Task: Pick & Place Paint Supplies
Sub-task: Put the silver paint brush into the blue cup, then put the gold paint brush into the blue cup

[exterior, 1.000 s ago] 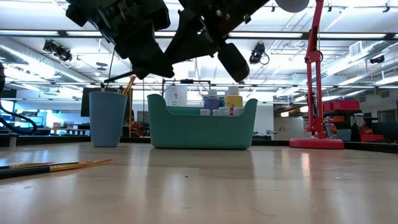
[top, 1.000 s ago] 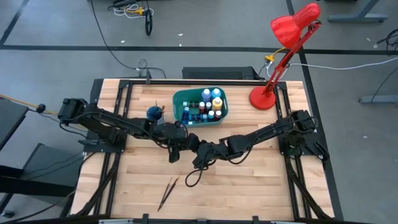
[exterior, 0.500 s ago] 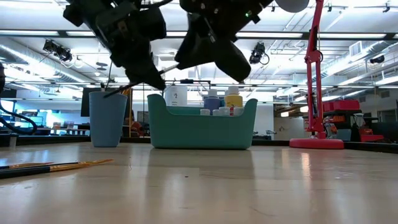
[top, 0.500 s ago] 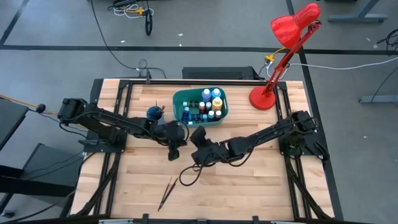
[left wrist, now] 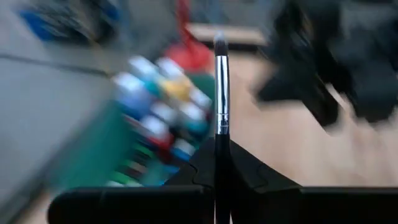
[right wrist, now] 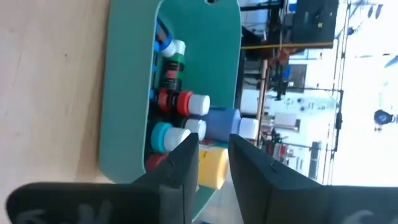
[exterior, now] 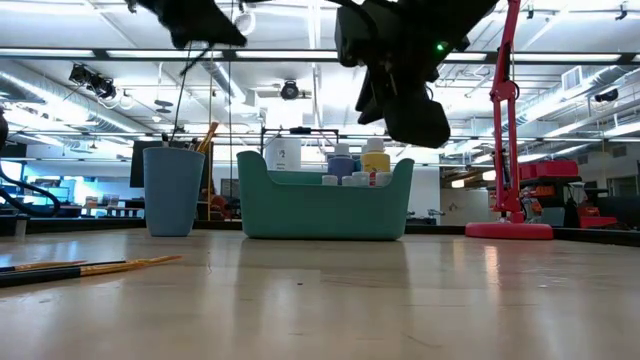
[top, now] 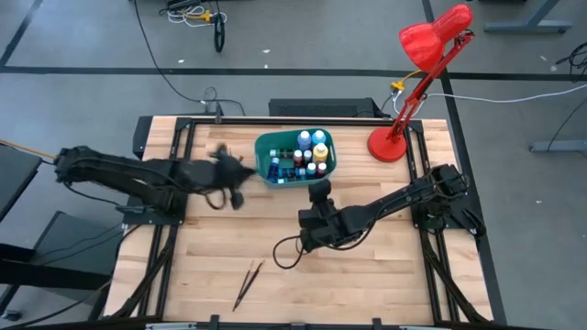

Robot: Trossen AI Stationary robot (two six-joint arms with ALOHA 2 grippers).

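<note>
My left gripper (top: 234, 179) is above the small blue cup (exterior: 173, 190) near the table's far left and is shut on a thin dark-handled brush (left wrist: 221, 112). In the high view the arm hides the cup. My right gripper (top: 319, 195) hovers just on the near side of the teal bin (top: 295, 156), its fingers a narrow gap apart (right wrist: 214, 163) with nothing between them. The bin holds several small paint bottles (right wrist: 180, 102) with pale caps. Two brushes (top: 248, 284) lie flat on the table near its near edge. My left gripper pinches the brush's dark handle (left wrist: 221, 163) between its two fingers. The brush runs along the fingers, with its ferrule and bristle tip (left wrist: 219, 45) sticking out past them. It is lifted clear of the table.
A red desk lamp (top: 389, 142) stands at the far right corner, its base beside the bin. The blue cup holds a brush with an orange handle (exterior: 208, 135). Bare wood lies across the table's middle and near right. A black cable (top: 286, 252) loops below the right arm.
My left gripper, holding the brush, has swung away from the table's middle toward the left and far side, up over the blue cup. My right gripper has moved right and toward the far edge, up to the bin's near wall. The two grippers, close together before, now stand apart.
</note>
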